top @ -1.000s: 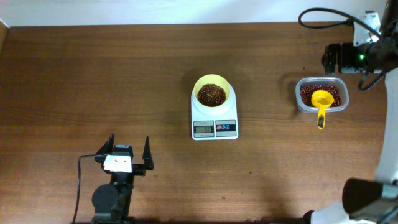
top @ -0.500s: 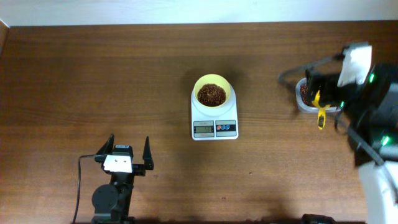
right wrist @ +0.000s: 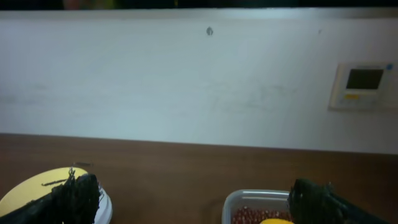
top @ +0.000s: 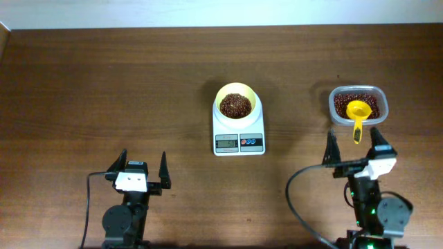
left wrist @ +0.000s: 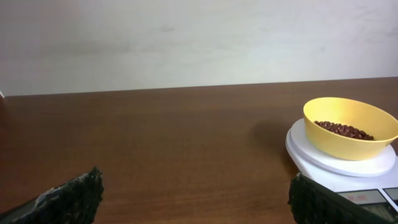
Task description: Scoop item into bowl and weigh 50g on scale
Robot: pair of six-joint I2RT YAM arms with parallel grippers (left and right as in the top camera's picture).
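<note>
A pale-yellow bowl (top: 237, 101) with dark red-brown beans (top: 235, 105) stands on the white scale (top: 239, 142) at the table's middle. In the left wrist view the bowl (left wrist: 351, 135) and scale (left wrist: 311, 158) are at the right. My left gripper (top: 144, 164) is open and empty near the front left. My right gripper (top: 354, 143) is open and empty near the front right, just in front of the clear tub. In the right wrist view the bowl's rim (right wrist: 37, 186) shows at the lower left.
A clear rectangular tub (top: 358, 93) of beans stands at the right, with a yellow long-handled scoop (top: 357, 114) resting in it, handle toward the front. The tub (right wrist: 258, 200) also shows in the right wrist view. A white wall with a wall panel (right wrist: 362, 86) lies behind the table.
My right arm has swung from the back right, over the tub, down to the front right of the table. The left arm, bowl, scale and scoop have not moved.
</note>
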